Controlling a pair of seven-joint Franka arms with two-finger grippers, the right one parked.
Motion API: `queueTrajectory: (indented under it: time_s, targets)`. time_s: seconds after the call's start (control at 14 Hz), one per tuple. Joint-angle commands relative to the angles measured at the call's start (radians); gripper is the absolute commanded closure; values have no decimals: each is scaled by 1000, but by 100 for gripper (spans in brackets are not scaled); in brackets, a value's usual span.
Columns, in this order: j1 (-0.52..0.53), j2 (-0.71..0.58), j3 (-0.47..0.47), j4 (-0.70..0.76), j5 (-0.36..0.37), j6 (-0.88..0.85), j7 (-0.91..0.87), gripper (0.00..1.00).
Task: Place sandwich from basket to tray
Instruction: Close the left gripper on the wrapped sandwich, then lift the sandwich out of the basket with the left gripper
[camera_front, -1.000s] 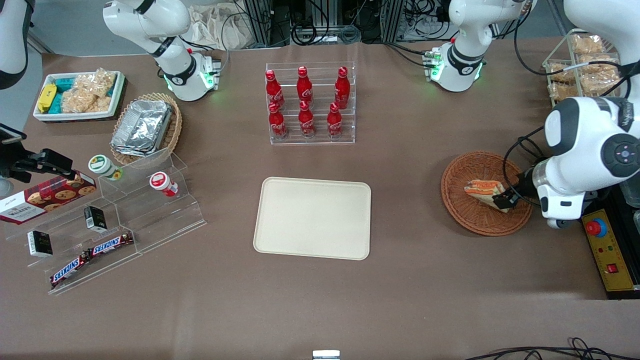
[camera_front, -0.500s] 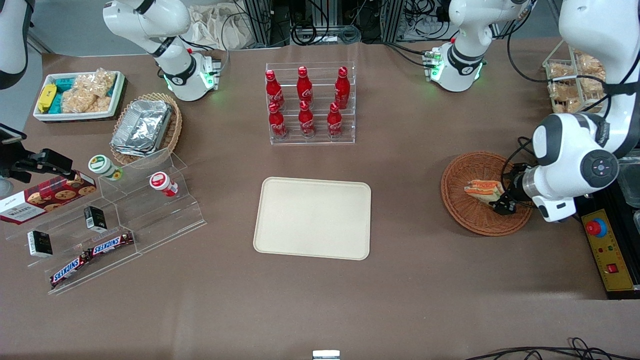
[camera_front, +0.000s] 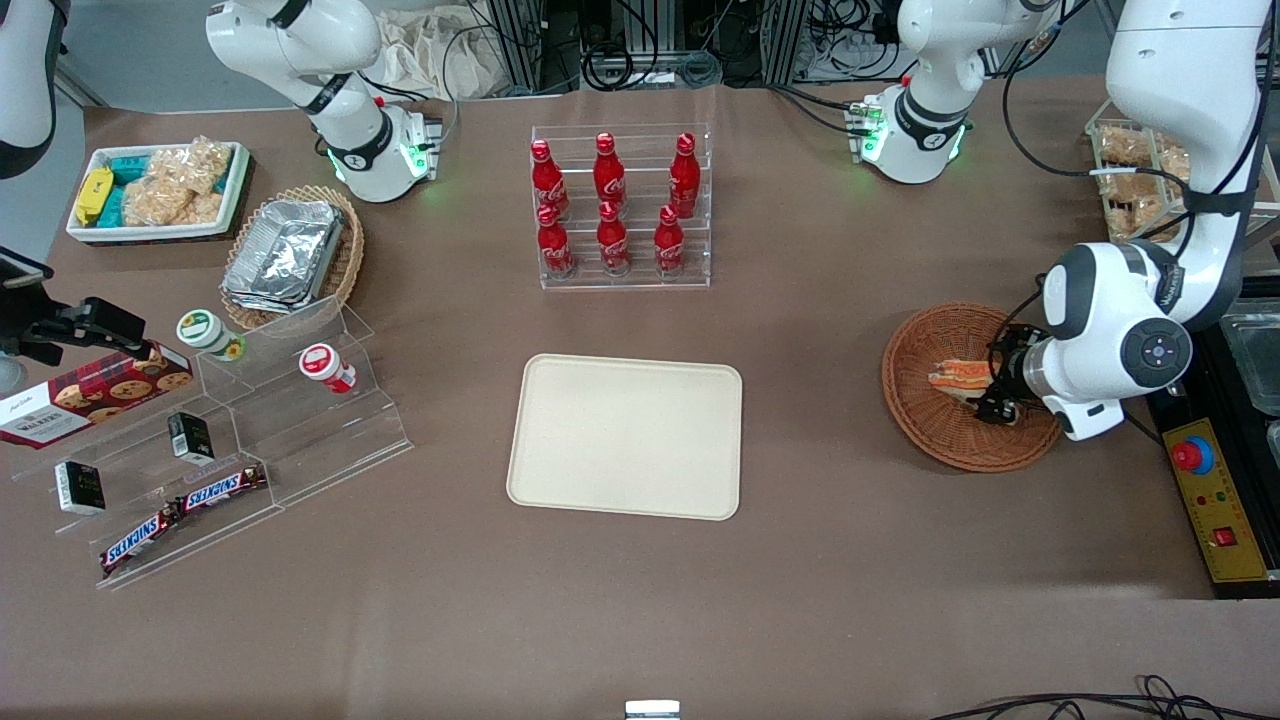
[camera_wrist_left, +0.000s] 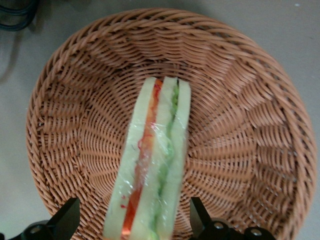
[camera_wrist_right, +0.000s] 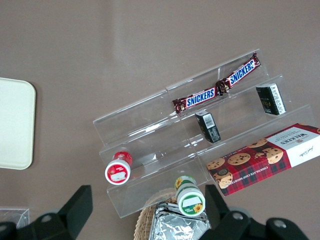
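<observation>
The sandwich (camera_front: 958, 377) is a wrapped wedge of pale bread with orange-red and green layers. It lies in the round reddish-brown woven basket (camera_front: 905, 400) toward the working arm's end of the table. My left gripper (camera_front: 995, 400) is low in the basket at the sandwich's end. In the left wrist view the sandwich (camera_wrist_left: 155, 160) runs between the two black fingers (camera_wrist_left: 70, 217), with a gap on each side, so the gripper (camera_wrist_left: 134, 205) is open around it. The cream tray (camera_front: 625, 435) lies bare at mid-table, beside the basket (camera_wrist_left: 240, 100).
A clear rack of red cola bottles (camera_front: 612, 205) stands farther from the camera than the tray. A yellow control box with a red button (camera_front: 1192, 455) sits close beside the basket. A wire rack of snacks (camera_front: 1135, 185) stands at the working arm's end. Acrylic steps with snacks (camera_front: 230, 440) stand toward the parked arm's end.
The left arm's wrist and elbow have swung in over the basket and the gripper has shifted a little along the sandwich. The sandwich has not moved.
</observation>
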Motion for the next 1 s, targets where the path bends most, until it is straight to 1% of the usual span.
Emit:
queueTrajectory:
  time_s: [0.0,0.14,0.21,0.29,0.5,0.71,0.93]
  targets:
    - [5,-16,3,-39,18,42,-23,6]
    - [3,-8,4,-36,30,47,-21,86]
    - [3,-8,3,-35,62,47,-26,100]
    - [3,-8,3,-33,77,49,-26,100]
    - [3,-14,1,-19,80,46,-26,100]
    - [-17,-66,-11,11,80,4,-2,100]
    - [-30,-107,-78,56,80,-11,72,100]
